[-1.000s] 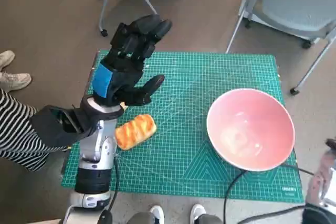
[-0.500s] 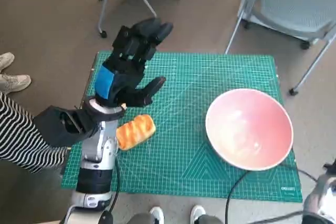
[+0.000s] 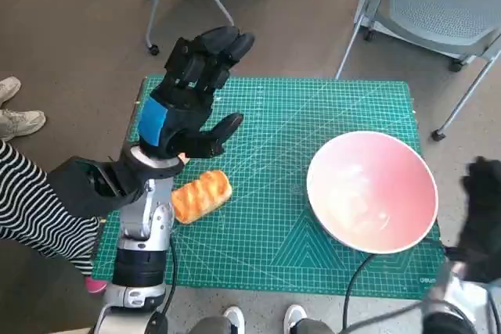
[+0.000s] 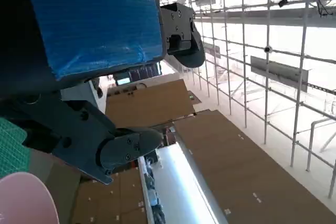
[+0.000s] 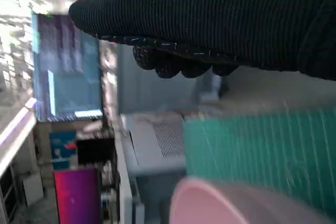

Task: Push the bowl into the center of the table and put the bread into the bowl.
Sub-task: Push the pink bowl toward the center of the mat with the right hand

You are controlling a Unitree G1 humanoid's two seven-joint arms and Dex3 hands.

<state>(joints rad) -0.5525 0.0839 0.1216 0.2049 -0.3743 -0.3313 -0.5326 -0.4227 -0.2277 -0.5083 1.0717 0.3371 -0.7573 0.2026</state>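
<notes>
Pushing comes first, and it looks barely begun: the pink bowl [image 3: 372, 192] sits on the right part of the green mat [image 3: 274, 115] covering the bench, off centre. Just right of the bowl's rim, the gloved right hand [image 3: 485, 217] holds nothing; whether its fingers are spread or curled cannot be told. Raised above the mat's left side, the left hand [image 3: 188, 99] is empty, fingers [image 3: 223, 44] apart, with the bread [image 3: 201, 195] lying below it. Next, the right hand should probably nudge the bowl leftward toward the middle.
</notes>
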